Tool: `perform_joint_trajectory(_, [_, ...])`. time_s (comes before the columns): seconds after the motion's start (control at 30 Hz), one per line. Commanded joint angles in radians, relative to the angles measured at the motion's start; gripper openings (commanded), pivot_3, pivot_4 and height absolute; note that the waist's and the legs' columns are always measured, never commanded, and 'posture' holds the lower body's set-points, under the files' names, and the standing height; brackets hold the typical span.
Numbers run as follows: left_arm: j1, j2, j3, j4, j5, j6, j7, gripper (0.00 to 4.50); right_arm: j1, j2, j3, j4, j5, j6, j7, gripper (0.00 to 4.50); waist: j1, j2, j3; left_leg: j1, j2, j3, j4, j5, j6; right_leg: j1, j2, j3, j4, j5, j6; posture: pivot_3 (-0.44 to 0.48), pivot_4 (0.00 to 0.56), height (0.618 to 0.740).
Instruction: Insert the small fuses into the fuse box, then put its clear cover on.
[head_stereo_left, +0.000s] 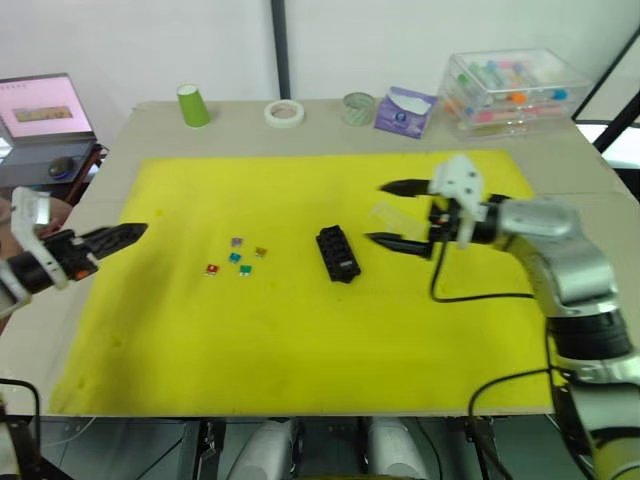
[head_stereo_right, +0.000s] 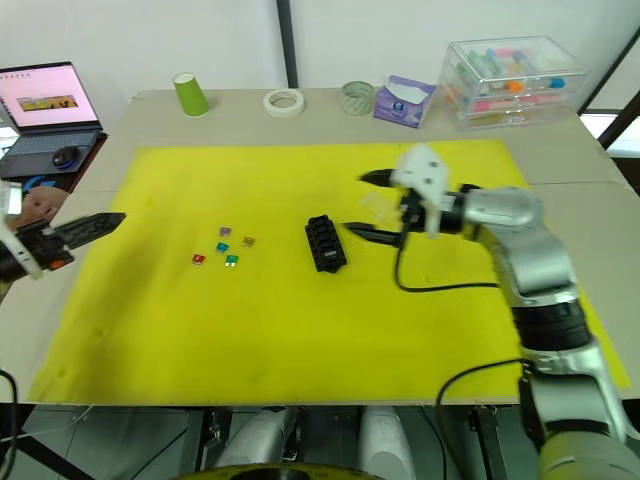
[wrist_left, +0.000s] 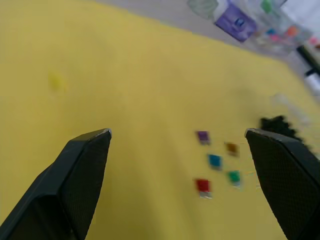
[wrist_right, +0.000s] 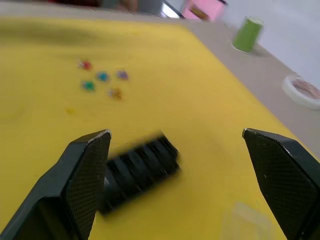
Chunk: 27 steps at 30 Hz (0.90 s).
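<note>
Your right claw (head_stereo_left: 398, 214) gapes wide, empty, just right of centre frame, with the clear cover (head_stereo_left: 388, 216) lying faint between its fingers. Your left claw (wrist_left: 180, 165) is wide too. Fetch the small fuses (head_stereo_left: 238, 257) first: tiny glossy blades, left of the ridged black fuse box (head_stereo_left: 338, 254) mid-frame. Pinch squarely.

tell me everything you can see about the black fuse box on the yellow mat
The fuse box is a small black block that looks like plastic, oblong, with ridged sides and rows of slots on top; no fuse shows in them. It lies flat and skewed on the yellow mat, near the middle, untouched. The fuses lie apart on its left; the open right gripper hovers close on its right.
</note>
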Motion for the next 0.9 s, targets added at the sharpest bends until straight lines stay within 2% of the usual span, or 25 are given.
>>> perform_joint_trajectory(0.03, [-0.072,0.082,0.003,0.066,-0.1,0.34,-0.033,4.5,-0.049,0.052,0.068,-0.128,0.062,0.072,0.006,4.48,-0.004,0.0,0.0,0.0,0.0,0.0,0.0,0.0,0.0,-0.001,0.0,0.0,0.003,0.0,0.0,0.0,0.15,0.74])
perform_joint_trajectory(0.13, [-0.132,0.099,-0.048,0.172,-0.148,0.392,-0.031,4.5,-0.061,0.071,0.076,-0.131,0.08,0.108,-0.003,4.48,0.006,-0.001,-0.001,0.001,-0.006,-0.003,0.002,0.0,0.001,-0.004,-0.002,0.0,0.011,0.0,0.0,0.0,0.15,0.74])
perform_joint_trajectory(0.2, [-0.138,0.096,-0.074,0.175,-0.145,0.393,-0.028,4.5,-0.059,0.074,0.082,-0.123,0.08,0.112,0.0,4.48,0.01,-0.002,-0.001,0.001,-0.006,-0.003,0.003,0.0,0.001,-0.004,-0.002,0.0,0.011,0.0,0.0,0.0,0.15,0.74])
perform_joint_trajectory(0.33, [-0.161,0.023,-0.202,0.177,-0.07,0.315,-0.07,4.5,-0.083,0.115,0.133,-0.062,0.026,0.067,-0.005,4.48,0.008,-0.002,-0.001,0.001,-0.006,-0.003,0.002,0.0,0.0,-0.002,-0.002,0.0,0.011,0.0,0.0,0.0,0.15,0.74])
perform_joint_trajectory(0.57, [-0.238,-0.045,-0.315,0.27,0.013,0.235,-0.137,4.5,-0.083,0.101,0.124,-0.075,0.01,0.086,-0.018,4.48,-0.004,-0.003,-0.002,0.0,-0.005,-0.002,0.002,0.0,0.0,-0.005,-0.002,0.0,0.011,0.0,0.0,0.0,0.15,0.74])
perform_joint_trajectory(0.9, [-0.332,-0.119,-0.378,0.387,0.106,0.197,-0.17,4.5,-0.077,0.076,0.088,-0.107,0.026,0.143,-0.044,4.48,-0.021,-0.003,-0.002,0.0,-0.005,-0.003,0.001,0.0,0.0,-0.005,-0.003,0.0,0.012,0.0,0.0,0.0,0.15,0.74])
